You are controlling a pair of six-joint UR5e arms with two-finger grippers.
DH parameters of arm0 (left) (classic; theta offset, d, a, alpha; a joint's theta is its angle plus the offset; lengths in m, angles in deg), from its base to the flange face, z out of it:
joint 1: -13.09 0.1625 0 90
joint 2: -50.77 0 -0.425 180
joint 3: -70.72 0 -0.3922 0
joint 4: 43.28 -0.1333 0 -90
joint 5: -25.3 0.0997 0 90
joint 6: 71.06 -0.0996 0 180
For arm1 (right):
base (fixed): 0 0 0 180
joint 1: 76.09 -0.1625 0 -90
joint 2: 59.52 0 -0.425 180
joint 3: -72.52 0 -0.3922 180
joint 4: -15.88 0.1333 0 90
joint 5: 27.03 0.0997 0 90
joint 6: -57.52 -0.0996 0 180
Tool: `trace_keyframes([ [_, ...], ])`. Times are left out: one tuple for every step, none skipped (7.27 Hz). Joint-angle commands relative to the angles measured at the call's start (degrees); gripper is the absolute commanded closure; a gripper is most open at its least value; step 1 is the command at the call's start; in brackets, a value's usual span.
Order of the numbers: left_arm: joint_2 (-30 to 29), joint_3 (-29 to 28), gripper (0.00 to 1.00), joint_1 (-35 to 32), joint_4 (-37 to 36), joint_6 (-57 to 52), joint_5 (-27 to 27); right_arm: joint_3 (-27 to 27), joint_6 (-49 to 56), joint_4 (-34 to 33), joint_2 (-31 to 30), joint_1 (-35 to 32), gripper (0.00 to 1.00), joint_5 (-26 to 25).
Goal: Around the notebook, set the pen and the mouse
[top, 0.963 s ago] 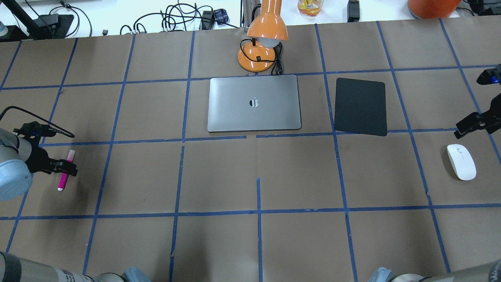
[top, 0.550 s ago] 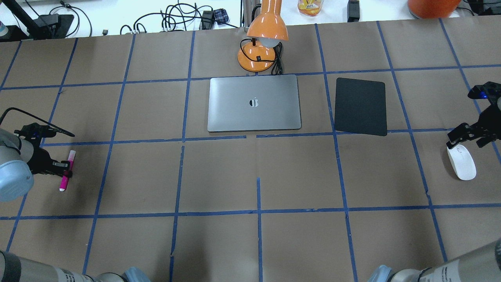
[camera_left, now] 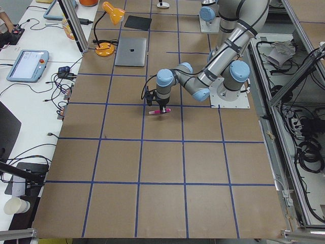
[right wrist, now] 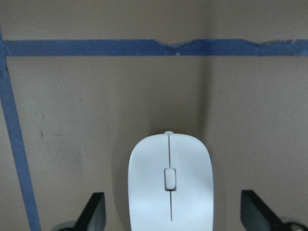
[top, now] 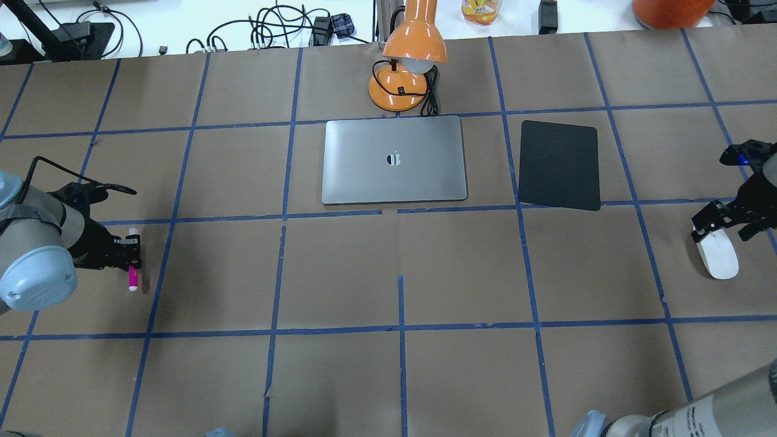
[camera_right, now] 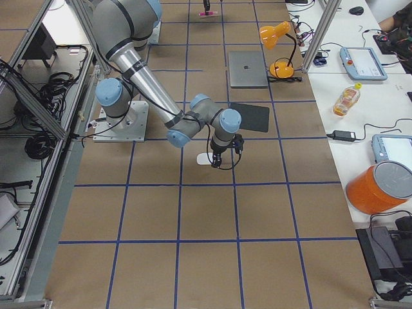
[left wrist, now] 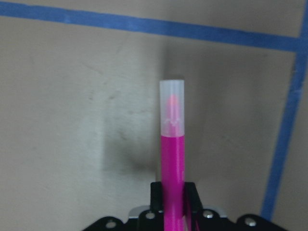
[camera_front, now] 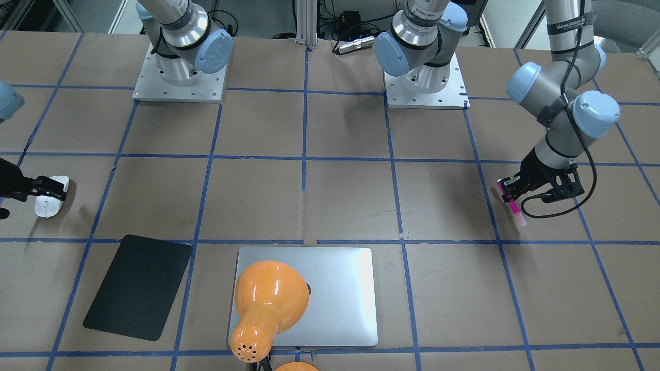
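My left gripper is shut on the magenta pen and holds it a little above the table at the far left. The left wrist view shows the pen sticking out between the shut fingers, pale cap forward. The white mouse lies on the table at the far right. My right gripper is open over the mouse's rear end. In the right wrist view its fingers flank the mouse with gaps on both sides. The silver notebook lies shut at the table's middle back.
A black mat lies right of the notebook. An orange desk lamp stands just behind the notebook and hides part of it in the front-facing view. Brown paper with blue tape lines covers the table.
My left gripper shut on the pen, lifted it and carried it a little to the right. My right gripper came down from behind onto the mouse, still open.
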State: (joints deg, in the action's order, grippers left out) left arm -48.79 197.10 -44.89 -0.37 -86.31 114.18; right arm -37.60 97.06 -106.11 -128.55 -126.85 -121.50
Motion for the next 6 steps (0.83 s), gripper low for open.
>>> trace_keyframes([
  [1.65, 0.53, 1.0, -12.11, 1.47, 20.27, -0.1, -0.96, 0.54, -0.01, 0.12, -0.04, 0.0, -1.51],
  [2.09, 0.62, 1.0, -17.38, 1.74, 31.66, -0.19, -1.93, 0.72, -0.09, 0.38, -0.04, 0.0, -1.51],
  [1.83, 0.1, 1.0, -23.7, 1.65, 41.69, -0.19, -2.29, 0.81, -0.1, 0.47, -0.04, 0.0, -1.51],
  [1.04, -1.03, 1.0, -30.89, 1.13, 56.76, -0.45, -2.2, 0.81, -0.27, 0.82, -0.04, 0.0, -1.6],
  [-0.09, -4.96, 1.0, -37.93, 1.39, 69.0, -0.19, -2.12, 0.98, -0.45, 1.0, -0.04, 0.0, -1.6],
  [-2.19, -10.13, 1.0, -43.04, 3.83, 82.79, -0.1, -2.03, 0.9, -0.53, 1.18, -0.04, 0.0, -1.51],
])
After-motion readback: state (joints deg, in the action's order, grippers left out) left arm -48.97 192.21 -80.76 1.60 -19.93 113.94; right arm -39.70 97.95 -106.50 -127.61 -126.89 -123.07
